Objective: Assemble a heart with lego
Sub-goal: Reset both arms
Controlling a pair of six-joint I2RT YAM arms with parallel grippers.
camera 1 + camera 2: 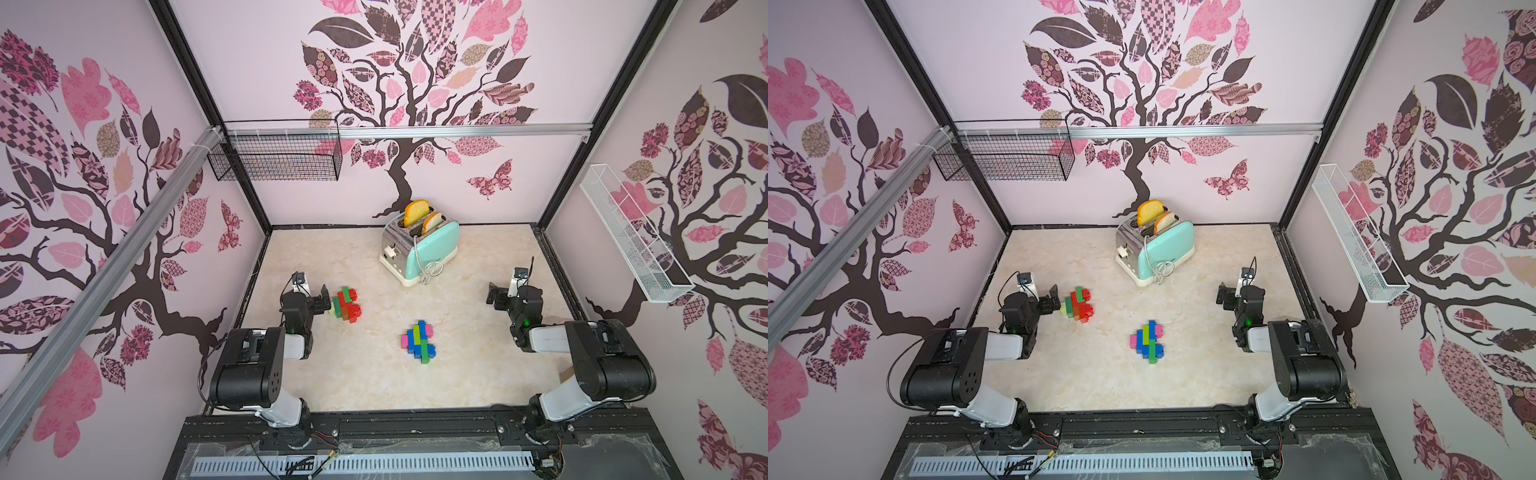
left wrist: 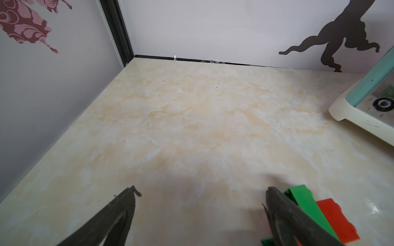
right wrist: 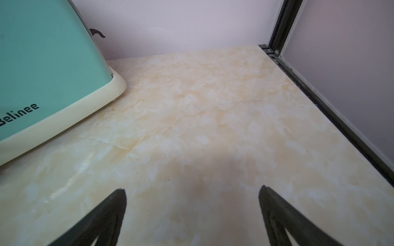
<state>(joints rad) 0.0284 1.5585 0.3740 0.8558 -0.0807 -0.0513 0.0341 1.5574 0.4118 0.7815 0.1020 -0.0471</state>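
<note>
Two lego clusters lie on the marble tabletop in both top views. A red and green cluster (image 1: pixel 348 305) (image 1: pixel 1079 305) sits at the left. A blue, green and pink cluster (image 1: pixel 419 341) (image 1: pixel 1148 341) sits nearer the middle front. My left gripper (image 1: pixel 325 300) (image 1: pixel 1054 300) stands open just left of the red and green cluster, holding nothing. In the left wrist view the left gripper (image 2: pixel 201 190) shows bare table between its fingers, with a green brick (image 2: pixel 302 198) and a red brick (image 2: pixel 334 217) just outside one finger. My right gripper (image 1: pixel 492 298) (image 1: pixel 1222 298) (image 3: pixel 191 189) stands open and empty at the right, far from both clusters.
A mint toaster (image 1: pixel 424 245) (image 1: pixel 1156 249) (image 3: pixel 42 64) with two bread slices and a coiled cord stands at the back middle. A black wire basket (image 1: pixel 276 156) hangs on the back left wall. A white mesh shelf (image 1: pixel 631 241) hangs on the right wall. Walls enclose the table.
</note>
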